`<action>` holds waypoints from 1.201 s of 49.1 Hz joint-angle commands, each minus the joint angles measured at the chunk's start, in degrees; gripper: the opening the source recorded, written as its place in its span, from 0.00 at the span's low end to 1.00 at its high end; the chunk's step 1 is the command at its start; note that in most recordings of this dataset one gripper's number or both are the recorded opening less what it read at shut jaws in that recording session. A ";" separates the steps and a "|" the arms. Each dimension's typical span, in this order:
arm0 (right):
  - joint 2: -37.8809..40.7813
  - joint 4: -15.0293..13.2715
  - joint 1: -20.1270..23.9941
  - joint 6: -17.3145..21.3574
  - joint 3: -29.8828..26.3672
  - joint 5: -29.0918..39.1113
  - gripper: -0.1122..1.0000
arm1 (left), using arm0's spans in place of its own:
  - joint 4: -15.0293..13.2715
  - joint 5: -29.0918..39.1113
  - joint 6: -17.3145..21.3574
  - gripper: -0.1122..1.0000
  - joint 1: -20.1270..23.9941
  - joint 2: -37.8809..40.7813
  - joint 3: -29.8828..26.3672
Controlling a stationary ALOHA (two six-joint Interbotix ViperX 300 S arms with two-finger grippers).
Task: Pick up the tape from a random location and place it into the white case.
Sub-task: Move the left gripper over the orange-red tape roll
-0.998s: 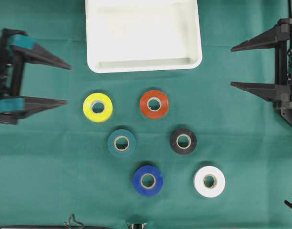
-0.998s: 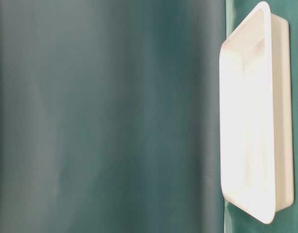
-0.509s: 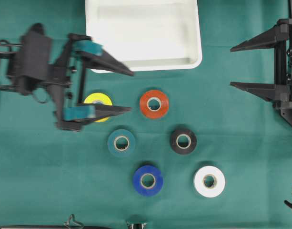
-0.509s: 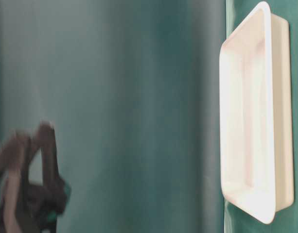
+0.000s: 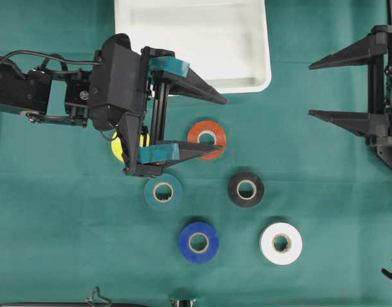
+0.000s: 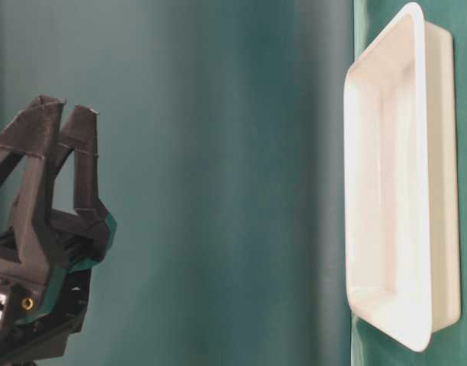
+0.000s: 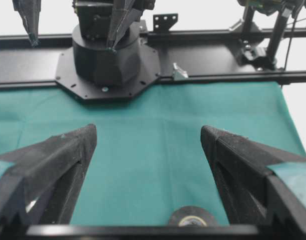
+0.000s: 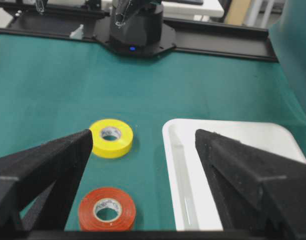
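Several tape rolls lie flat on the green cloth: orange [image 5: 199, 131], teal [image 5: 163, 192], black [image 5: 246, 188], blue [image 5: 199, 242] and white [image 5: 281, 243]. The yellow roll [image 5: 116, 149] is mostly hidden under my left arm. My left gripper [image 5: 222, 125] hangs open and empty above the orange roll, its lower finger crossing that roll's edge. The white case [image 5: 267, 64] lies empty at the back, just beyond the gripper's upper finger. The left wrist view shows my left gripper [image 7: 148, 132] with only the black roll [image 7: 191, 218] low between its fingers. My right gripper [image 5: 311, 89] stands open at the right edge.
The right wrist view, past my right gripper [image 8: 144, 135], shows the yellow roll [image 8: 111, 137], the orange roll [image 8: 107, 209] and the case [image 8: 232, 175]. The table-level view has my left gripper [image 6: 63, 107] raised at left and the case rim [image 6: 423, 152] at right.
My left arm has swung in from the left edge to above the yellow and orange rolls, staying open. The right arm and all the rolls have not moved.
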 commanded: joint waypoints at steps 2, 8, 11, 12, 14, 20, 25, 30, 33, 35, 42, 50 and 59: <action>0.35 -0.09 -0.18 0.00 -1.58 -0.26 0.93 | -0.09 0.44 -0.26 0.99 0.18 -0.70 -1.32; 0.35 -0.09 -0.18 0.09 -1.58 -0.26 0.93 | -0.18 1.58 -0.70 0.99 0.09 -0.62 -1.58; 0.35 -0.09 -0.09 0.09 -1.58 -0.26 0.93 | -0.18 2.11 -0.79 0.99 0.18 -0.53 -1.93; 0.35 -0.09 -0.09 0.09 -1.58 -0.18 0.93 | -0.18 2.46 -0.79 0.99 0.18 -0.44 -2.11; 0.35 -0.09 -0.18 0.09 -1.58 -0.18 0.93 | -0.26 3.43 -0.97 0.99 0.18 -0.26 -2.55; 0.44 -0.09 -0.18 0.09 -1.58 -0.09 0.93 | -0.35 9.58 -1.93 0.99 0.18 0.62 -5.36; 0.35 -0.09 -0.18 0.09 -1.58 0.18 0.93 | -0.35 17.58 -1.93 0.99 0.18 2.11 -9.32; 0.35 -0.09 -0.18 0.09 -1.58 0.44 0.93 | -0.26 25.84 -1.93 0.99 0.18 3.87 -13.71; 0.35 -0.09 -0.09 0.09 -1.58 0.70 0.93 | -0.26 31.20 -1.93 0.99 0.18 5.36 -16.88; 0.35 -0.09 -0.09 0.09 -1.58 0.88 0.93 | -0.26 34.19 -1.93 0.99 0.26 6.42 -18.90; 0.35 -0.09 -0.18 0.09 -1.58 1.23 0.93 | -0.09 44.74 -1.93 0.99 0.62 9.84 -25.49; 0.35 -0.09 -0.09 0.09 -1.58 1.23 0.93 | 0.00 54.49 -2.02 0.99 1.23 12.92 -31.29; 0.35 -0.09 -0.18 0.09 -1.58 1.32 0.93 | 0.00 62.49 -2.20 0.99 1.23 15.21 -35.77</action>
